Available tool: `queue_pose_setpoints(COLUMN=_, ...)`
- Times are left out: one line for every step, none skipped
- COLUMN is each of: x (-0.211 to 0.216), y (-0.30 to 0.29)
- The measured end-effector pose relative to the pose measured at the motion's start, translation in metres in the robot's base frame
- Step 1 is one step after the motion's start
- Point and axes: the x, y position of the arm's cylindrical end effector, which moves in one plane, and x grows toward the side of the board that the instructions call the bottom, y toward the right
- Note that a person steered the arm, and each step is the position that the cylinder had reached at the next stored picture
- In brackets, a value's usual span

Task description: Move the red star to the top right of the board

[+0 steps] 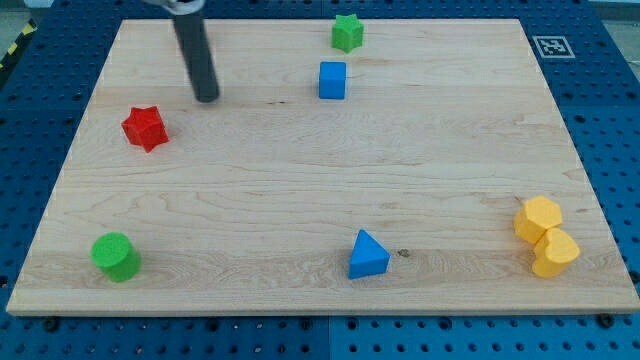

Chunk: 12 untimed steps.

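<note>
The red star (145, 127) lies on the wooden board (320, 170) at the view's left, in the upper half. My tip (206, 98) is on the board up and to the right of the red star, a short gap away and not touching it. The rod rises from the tip to the view's top edge.
A green star (347, 33) and a blue cube (332, 80) lie near the top middle. A green cylinder (116, 256) sits at bottom left. A blue triangle (367, 255) lies at bottom middle. Two yellow blocks (538, 219) (555, 252) touch at bottom right.
</note>
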Motion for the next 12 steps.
queue_pose_setpoints(x=0.010, y=-0.081)
queue_pose_setpoints(x=0.028, y=-0.119)
queue_pose_setpoints(x=0.030, y=-0.103)
queue_pose_setpoints(x=0.045, y=-0.076)
queue_pose_setpoints(x=0.058, y=-0.044)
queue_pose_setpoints(x=0.071, y=-0.014)
queue_pose_setpoints(x=0.103, y=-0.010)
queue_pose_setpoints(x=0.116, y=0.011)
queue_pose_setpoints(x=0.109, y=0.039)
queue_pose_setpoints(x=0.107, y=0.068)
queue_pose_setpoints(x=0.101, y=0.070)
queue_pose_setpoints(x=0.090, y=0.049)
